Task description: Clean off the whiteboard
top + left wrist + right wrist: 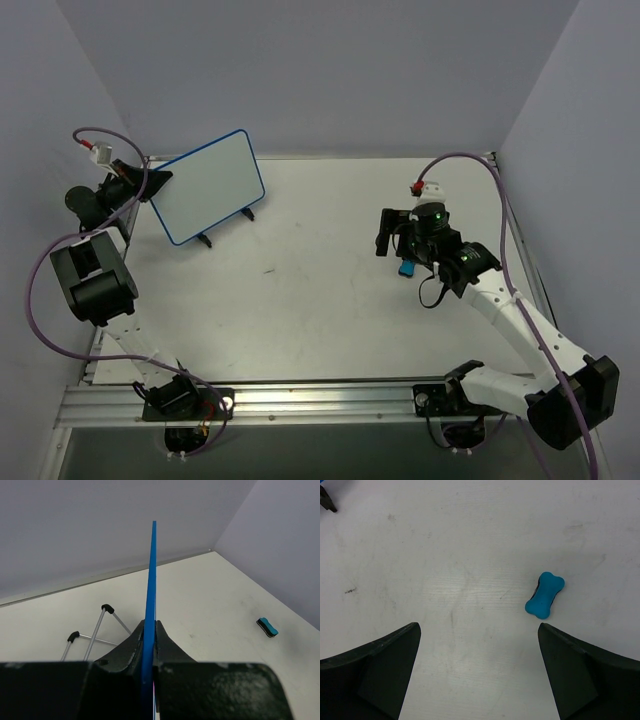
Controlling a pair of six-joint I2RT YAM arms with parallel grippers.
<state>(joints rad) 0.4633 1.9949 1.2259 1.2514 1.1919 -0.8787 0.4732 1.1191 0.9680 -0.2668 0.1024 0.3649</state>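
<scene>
The whiteboard, white with a thin blue frame and two black clip feet, stands tilted at the back left; its face shows no writing. My left gripper is shut on its left edge; the left wrist view shows the blue frame edge-on between my jaws. A small blue eraser block lies on the table at the right; it also shows in the right wrist view and in the left wrist view. My right gripper hovers open and empty just above and left of the eraser.
The white table is enclosed by grey walls on three sides. A metal rail runs along the near edge by the arm bases. The board's wire legs show behind the board.
</scene>
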